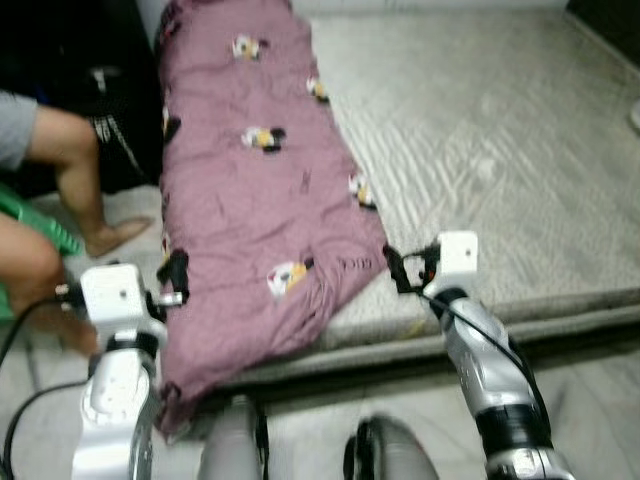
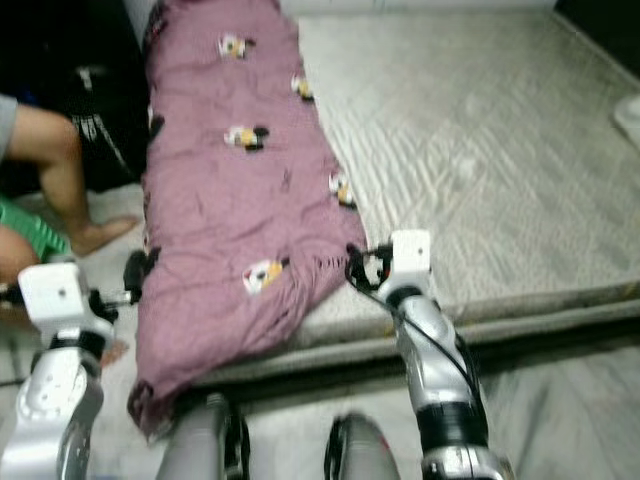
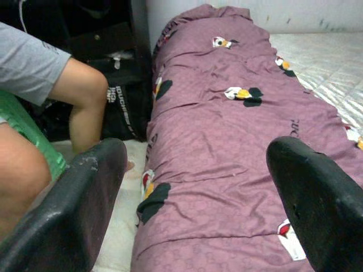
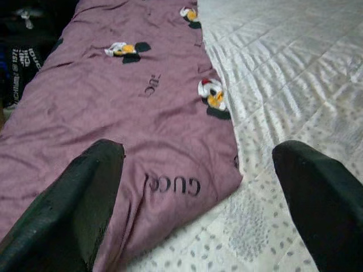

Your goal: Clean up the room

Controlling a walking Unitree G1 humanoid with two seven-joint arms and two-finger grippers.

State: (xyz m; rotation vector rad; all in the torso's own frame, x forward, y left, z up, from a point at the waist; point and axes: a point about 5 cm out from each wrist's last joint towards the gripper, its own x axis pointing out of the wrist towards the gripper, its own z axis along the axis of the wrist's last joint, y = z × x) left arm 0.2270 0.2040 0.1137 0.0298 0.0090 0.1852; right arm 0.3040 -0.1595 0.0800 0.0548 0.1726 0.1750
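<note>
Right wrist view: quilt [image 4: 130,107] edge beside bare mattress [image 4: 295,85]

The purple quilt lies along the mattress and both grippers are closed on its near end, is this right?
Not quite: both wrist views show the left gripper and right gripper open, fingers spread, gripping nothing. The purple quilt does lie along the mattress.

Left pincer [image 1: 178,283] and right pincer [image 1: 397,268], both wide apart.
</note>
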